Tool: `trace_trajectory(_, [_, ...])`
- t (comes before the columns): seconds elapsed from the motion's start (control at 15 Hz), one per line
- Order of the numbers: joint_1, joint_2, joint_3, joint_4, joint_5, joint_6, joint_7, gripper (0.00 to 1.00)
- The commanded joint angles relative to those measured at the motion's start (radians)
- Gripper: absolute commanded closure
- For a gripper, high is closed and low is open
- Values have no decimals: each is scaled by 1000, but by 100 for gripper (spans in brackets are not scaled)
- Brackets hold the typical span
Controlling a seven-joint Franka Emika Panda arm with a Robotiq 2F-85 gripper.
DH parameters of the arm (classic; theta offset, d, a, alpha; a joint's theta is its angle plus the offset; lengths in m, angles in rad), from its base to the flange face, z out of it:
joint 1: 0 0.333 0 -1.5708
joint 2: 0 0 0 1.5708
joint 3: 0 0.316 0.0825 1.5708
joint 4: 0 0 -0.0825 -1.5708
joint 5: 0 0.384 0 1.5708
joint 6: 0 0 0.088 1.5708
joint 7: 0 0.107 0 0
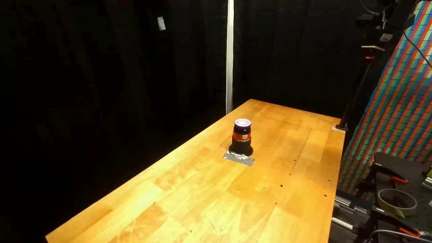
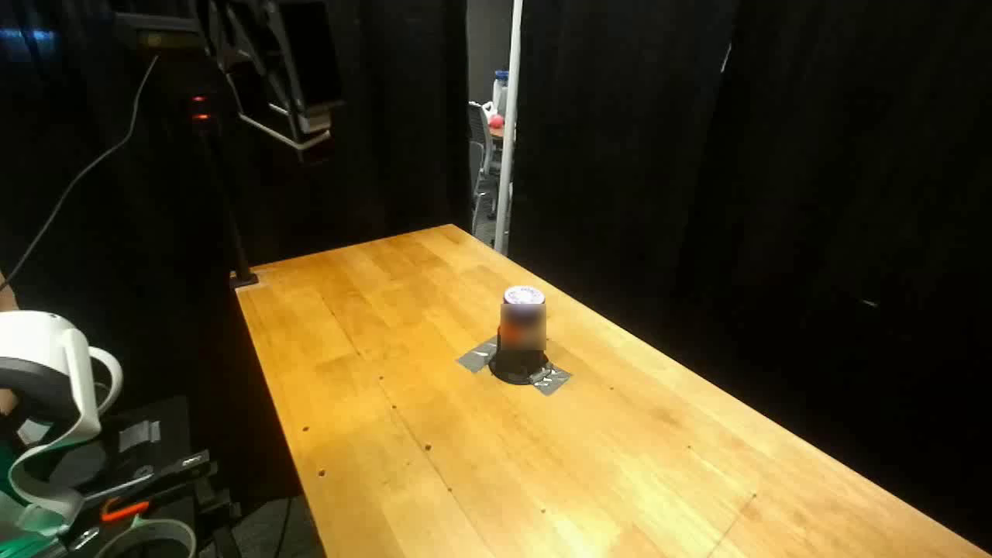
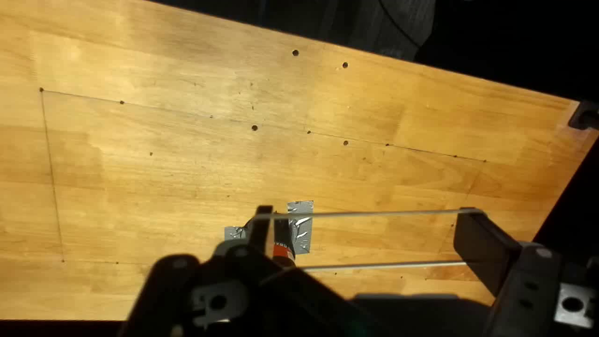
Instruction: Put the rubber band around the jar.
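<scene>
The jar (image 1: 242,136) stands upright in a black holder on the wooden table in both exterior views. It has a dark body, an orange-red label and a pale-topped lid; in an exterior view its middle (image 2: 521,329) is blurred. In the wrist view the jar (image 3: 282,250) shows only partly, beside and behind the left finger. My gripper (image 3: 367,216) is open. The light rubber band (image 3: 371,213) is stretched around both fingers as two strands. The gripper (image 2: 275,116) and band (image 2: 271,132) are up at the top left of an exterior view, well above the table and away from the jar.
Grey tape (image 1: 238,158) fixes the black holder (image 1: 240,148) to the table (image 1: 202,199). A thin dark stand (image 2: 242,277) rises at a table corner. A tape roll (image 1: 397,202) and orange-handled clamps lie beside the table. Black curtains hang behind.
</scene>
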Motion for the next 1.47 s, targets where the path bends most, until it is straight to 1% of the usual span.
trace_trajectory(0.0, [-13,1,10,5,8,-1,-7,0])
trace_trajectory(0.13, [-13,-2,10,13,8,-1,-7,0])
trace_trajectory(0.27, [4,111,68,91,0,-8,48,0])
trace_trajectory(0.33, [7,194,116,141,-11,-7,101,0])
trace_trajectory(0.6, [-16,403,247,280,-105,-59,287,0])
trace_trajectory(0.73, [-9,529,282,366,-141,-51,342,0])
trace_trajectory(0.87, [-8,656,294,451,-172,0,389,0])
trace_trajectory(0.93, [-5,710,290,485,-179,45,399,0])
trace_trajectory(1.13, [0,889,267,622,-166,141,379,0])
trace_trajectory(1.33, [-8,1068,249,782,-172,185,357,0])
trace_trajectory(1.4, [-13,1122,243,832,-159,193,339,0])
